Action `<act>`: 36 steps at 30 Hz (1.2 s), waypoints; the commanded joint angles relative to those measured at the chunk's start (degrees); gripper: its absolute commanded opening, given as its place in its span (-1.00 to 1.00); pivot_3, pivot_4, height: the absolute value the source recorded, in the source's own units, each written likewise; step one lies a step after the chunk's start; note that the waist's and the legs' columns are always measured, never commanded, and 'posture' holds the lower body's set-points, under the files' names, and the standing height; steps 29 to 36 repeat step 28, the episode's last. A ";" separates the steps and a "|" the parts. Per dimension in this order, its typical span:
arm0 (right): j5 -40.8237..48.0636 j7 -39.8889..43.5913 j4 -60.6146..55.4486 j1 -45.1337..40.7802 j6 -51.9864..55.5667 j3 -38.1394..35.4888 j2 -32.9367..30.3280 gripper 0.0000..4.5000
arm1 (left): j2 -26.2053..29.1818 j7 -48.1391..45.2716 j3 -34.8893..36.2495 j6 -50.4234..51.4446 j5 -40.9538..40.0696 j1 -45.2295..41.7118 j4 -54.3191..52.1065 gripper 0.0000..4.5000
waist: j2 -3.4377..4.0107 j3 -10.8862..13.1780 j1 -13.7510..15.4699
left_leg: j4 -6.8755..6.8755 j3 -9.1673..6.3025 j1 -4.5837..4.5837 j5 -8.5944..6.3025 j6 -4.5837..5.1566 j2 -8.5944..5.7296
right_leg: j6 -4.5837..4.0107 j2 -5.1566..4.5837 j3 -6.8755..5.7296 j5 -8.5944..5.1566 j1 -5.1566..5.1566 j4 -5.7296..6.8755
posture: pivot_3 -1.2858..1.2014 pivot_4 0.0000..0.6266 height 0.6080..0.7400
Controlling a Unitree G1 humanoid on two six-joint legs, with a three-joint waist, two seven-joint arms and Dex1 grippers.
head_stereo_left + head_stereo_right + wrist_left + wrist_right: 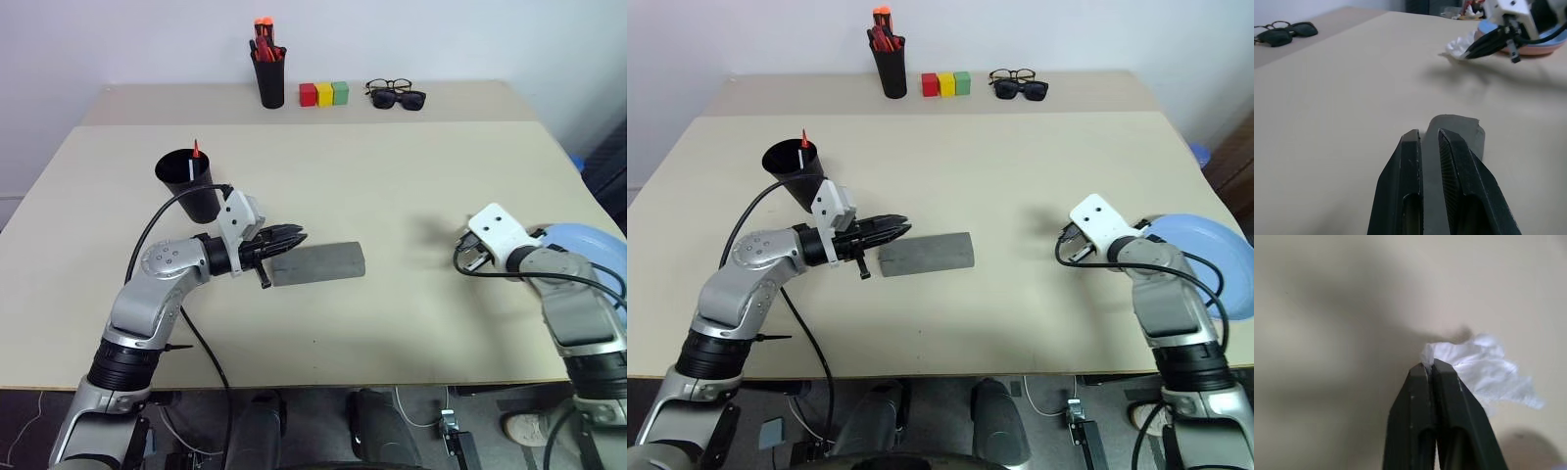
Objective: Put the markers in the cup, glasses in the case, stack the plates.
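The grey case (316, 263) lay closed near the middle of the desk (392, 176), a little toward the front edge, and the left gripper (287, 238) stood at its end toward the desk's left edge, the fingers (1409, 161) almost together with only a narrow slit between them, the case end showing just beyond the tips; they were above the case, not pinching its edge. The black cup (186, 181) stood toward the left edge behind that arm, with a red tip and a thin white shaft rising from it, so I judged the markers were already inside. The blue plate (1205, 257) sat at the right edge with a pink rim (1540, 48) showing under it in the left wrist view, so the stacking looked done as well. The step in hand seemed to be the glasses and case, probably not finished, since wire glasses still lay loose on the desk. The right gripper (1433, 368) had its fingers fully closed on a corner of a crumpled white tissue (1488, 372) near the plates. The left fingers were already free of the case. At the back edge stood a holder of orange-red pens (267, 69), three coloured blocks (324, 94) and dark sunglasses (400, 98) with another pair of glasses; behind was a plain white wall.
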 commanded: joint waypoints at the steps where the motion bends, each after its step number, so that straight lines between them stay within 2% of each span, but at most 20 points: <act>1: -1.18 0.80 -9.54 2.81 6.47 -9.11 -5.65 -0.99 | 1.63 1.16 4.50 0.57 -1.51 0.48 -0.40 -0.76 | 0.02 0.00 0.41 | 0.00 0.00 0.00 0.00 0.00 0.00 | 0.00 0.00 0.00 0.00 -0.01 0.00 | 0.03 -0.52 1.00; 3: -1.36 1.77 -11.65 5.24 10.18 -12.57 -8.52 -0.99 | 2.69 1.33 5.71 1.07 -1.65 1.31 -0.65 -0.76 | 0.02 -0.01 0.62 | -0.02 -0.01 -0.01 0.00 0.01 0.01 | 0.00 0.02 0.00 0.00 -0.02 0.00 | 0.03 -0.52 1.00; 5: -2.64 4.01 -12.10 11.17 11.17 -14.75 -12.66 -0.99 | 4.50 0.87 7.16 0.68 -1.63 3.59 -1.37 -0.76 | 0.00 -0.03 0.85 | -0.02 0.00 -0.02 -0.01 0.01 0.01 | 0.00 0.01 0.00 0.00 -0.02 -0.02 | 0.03 -0.52 1.00; 6: -2.75 4.59 -11.58 13.20 10.73 -15.29 -13.85 -0.74 | 5.24 0.85 7.82 0.48 -1.64 4.64 -1.54 -0.76 | -0.02 -0.04 0.86 | -0.03 0.01 -0.01 -0.03 0.04 0.01 | -0.01 0.00 -0.01 -0.01 0.01 -0.07 | 0.03 -0.52 1.00; 7: -2.58 4.52 -10.75 14.05 10.54 -15.39 -14.29 -0.64 | 5.79 1.09 8.39 0.29 -1.54 5.56 -1.62 -0.76 | -0.03 -0.04 0.77 | -0.03 0.01 -0.01 -0.03 0.05 0.01 | -0.01 0.00 -0.01 -0.01 0.03 -0.09 | 0.03 -0.52 1.00; 8: -2.42 4.12 -9.67 14.06 9.73 -14.94 -14.49 -0.42 | 6.11 1.65 8.83 0.05 -1.20 6.27 -1.65 -0.76 | -0.03 -0.04 0.70 | -0.01 0.04 0.00 -0.03 0.05 0.02 | -0.01 -0.01 0.00 -0.01 0.04 -0.10 | 0.03 -0.52 1.00; 12: -2.39 2.01 -4.80 9.89 2.89 -11.11 -14.24 0.43 | 6.92 4.59 11.64 -0.28 -0.67 9.64 -3.40 -0.76 | 0.02 -0.05 0.16 | 0.06 0.12 0.04 -0.03 0.05 0.04 | -0.03 -0.01 0.04 -0.02 0.04 -0.08 | 0.03 -0.52 1.00; 14: -0.09 1.86 -2.20 6.05 -2.37 -10.43 -12.25 0.43 | 7.01 6.54 13.82 0.51 -1.29 11.54 -5.22 -0.76 | 0.04 -0.05 -0.24 | 0.01 0.14 0.05 -0.03 0.05 0.07 | -0.03 -0.01 0.05 -0.02 0.02 -0.07 | 0.03 -0.52 1.00; 18: 11.52 6.10 -0.60 -0.89 -10.58 -11.71 -3.01 0.43 | 6.85 10.79 21.07 -0.04 -1.22 18.75 -7.50 -0.76 | 0.01 -0.05 -1.02 | -0.06 0.08 0.05 -0.03 0.05 0.08 | -0.02 0.01 0.03 -0.01 0.01 -0.06 | 0.03 -0.52 1.00; 22: 21.02 10.18 1.89 -4.70 -9.90 -11.97 4.09 0.43 | 4.63 16.14 29.15 -1.23 -0.96 26.31 -7.25 -0.76 | 0.04 -0.03 -0.67 | -0.07 0.04 0.04 -0.03 0.06 0.07 | -0.02 0.00 0.02 -0.01 0.02 -0.04 | 0.03 -0.52 1.00; 28: 22.97 13.73 10.17 -7.64 -12.88 -7.13 6.29 0.43 | 1.88 20.19 31.49 -1.91 -0.83 32.84 -12.06 -0.76 | 0.00 -0.05 0.94 | 0.02 0.05 0.00 -0.04 0.05 -0.01 | -0.04 -0.07 0.01 -0.02 0.11 -0.20 | 0.03 -0.52 1.00; 36: 22.97 13.73 10.17 -7.64 -12.88 -7.13 6.29 0.43 | 1.88 20.19 31.49 -1.91 -0.83 32.84 -12.06 -0.76 | 0.00 -0.05 0.94 | 0.02 0.05 0.00 -0.04 0.05 -0.01 | -0.04 -0.07 0.01 -0.02 0.11 -0.20 | 0.03 -0.52 1.00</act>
